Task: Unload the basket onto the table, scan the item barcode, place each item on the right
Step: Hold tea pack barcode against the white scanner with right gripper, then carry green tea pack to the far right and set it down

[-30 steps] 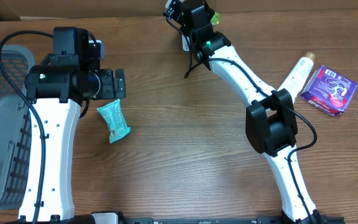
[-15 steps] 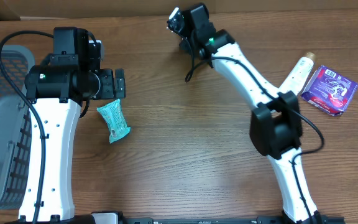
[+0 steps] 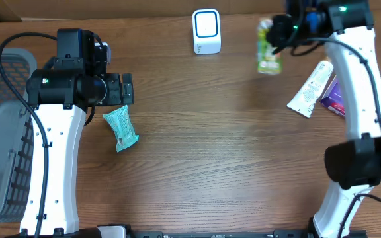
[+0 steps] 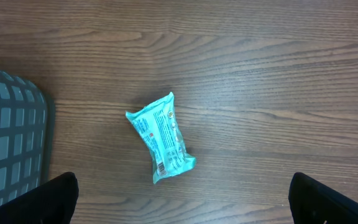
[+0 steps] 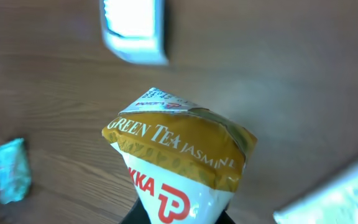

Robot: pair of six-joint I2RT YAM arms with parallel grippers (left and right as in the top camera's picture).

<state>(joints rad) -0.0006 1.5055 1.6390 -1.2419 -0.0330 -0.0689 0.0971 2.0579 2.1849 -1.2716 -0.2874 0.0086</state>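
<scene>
Jasmine green-tea pouch [image 5: 182, 155], gold top and white base, soft foil, is pinched at one end by the right gripper [image 3: 282, 30], jaws pressed close on it. It hangs above the wooden desk [image 3: 204, 165] near the far edge, right of the small white box-shaped scanner [image 3: 206, 31] and well apart from it.

Now the risks. That's a narrow pinch on a floppy bag, so a quick swing could let it slip or twist out. No barcode shows on the face towards the wrist camera, and I can't tell which side carries it. Presented the wrong way round, or off to the scanner's side as it hangs now, it may not read.

Below the right arm lie a white plastic tube [image 3: 311, 88] and a purple carton [image 3: 333, 98]; a low sweep could knock them.

Over on the left, the left gripper [image 3: 127, 89] hovers with jaws spread wide above a teal crinkled packet [image 4: 161, 137], beside the grey mesh basket [image 3: 5, 56].
</scene>
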